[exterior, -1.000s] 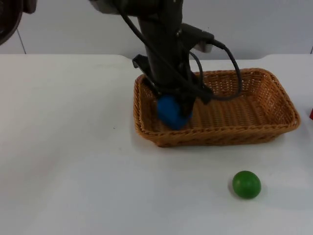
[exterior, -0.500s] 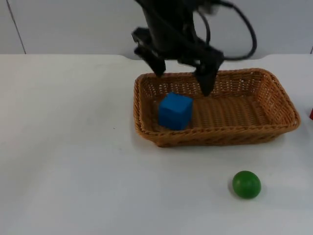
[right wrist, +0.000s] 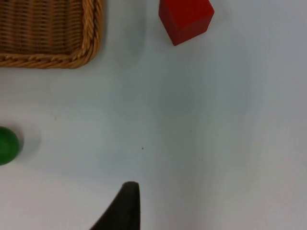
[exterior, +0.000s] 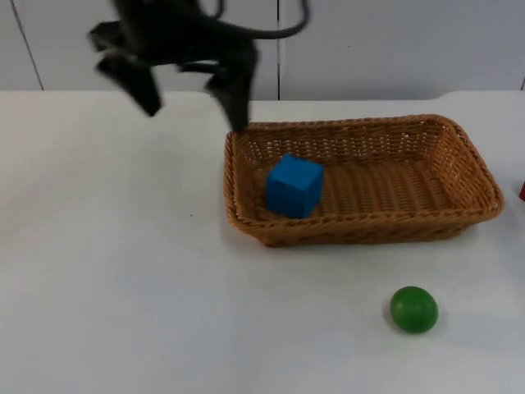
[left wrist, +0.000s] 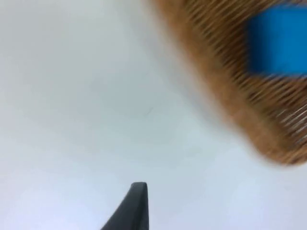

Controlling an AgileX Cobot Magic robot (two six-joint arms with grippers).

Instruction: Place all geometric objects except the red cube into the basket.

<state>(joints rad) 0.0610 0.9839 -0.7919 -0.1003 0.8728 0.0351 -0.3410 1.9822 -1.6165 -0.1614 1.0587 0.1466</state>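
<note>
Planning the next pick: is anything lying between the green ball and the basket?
Nothing visible does. The green ball sits on bare table in front of the basket, whose right part is free; the blue cube lies at its left end.

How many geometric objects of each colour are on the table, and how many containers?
Blue cube: 1, inside the basket
Green ball: 1, on the table in front of the basket
Red cube: 1, on the table beside the basket
Basket: 1
Total: 4
</note>
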